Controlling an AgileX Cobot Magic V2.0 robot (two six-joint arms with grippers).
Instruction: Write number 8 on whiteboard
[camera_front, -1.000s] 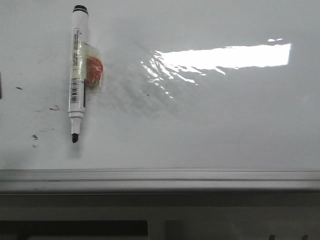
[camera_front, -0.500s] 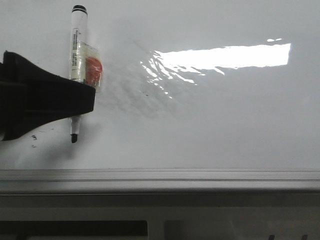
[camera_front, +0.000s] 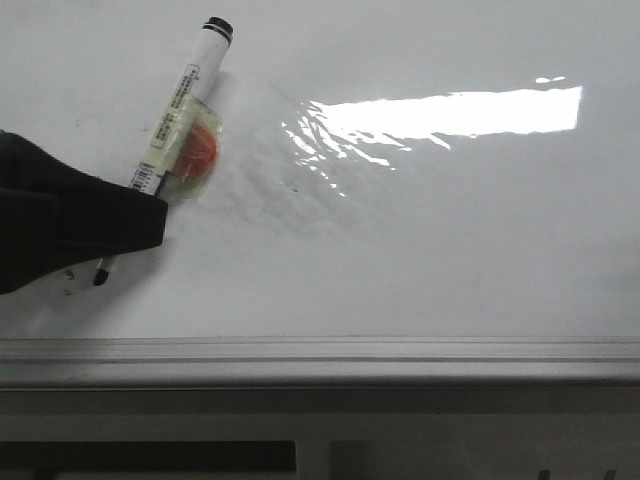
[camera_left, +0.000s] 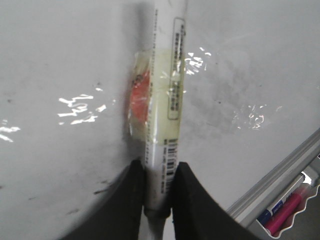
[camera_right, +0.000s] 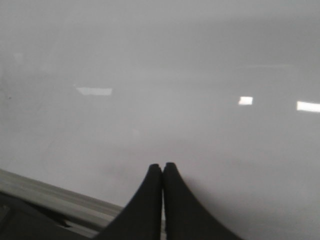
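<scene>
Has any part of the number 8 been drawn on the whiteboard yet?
No, the whiteboard shows only smudges; the left gripper holds the marker.

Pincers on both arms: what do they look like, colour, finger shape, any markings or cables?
Both are plain matte black. The left pincer has two smooth fingers that curve and taper toward the tips; in the front view it shows as a broad black wedge. The right pincer has the same curved, tapering black fingers. No markings, labels, cables or sleeves are visible in any view.
</scene>
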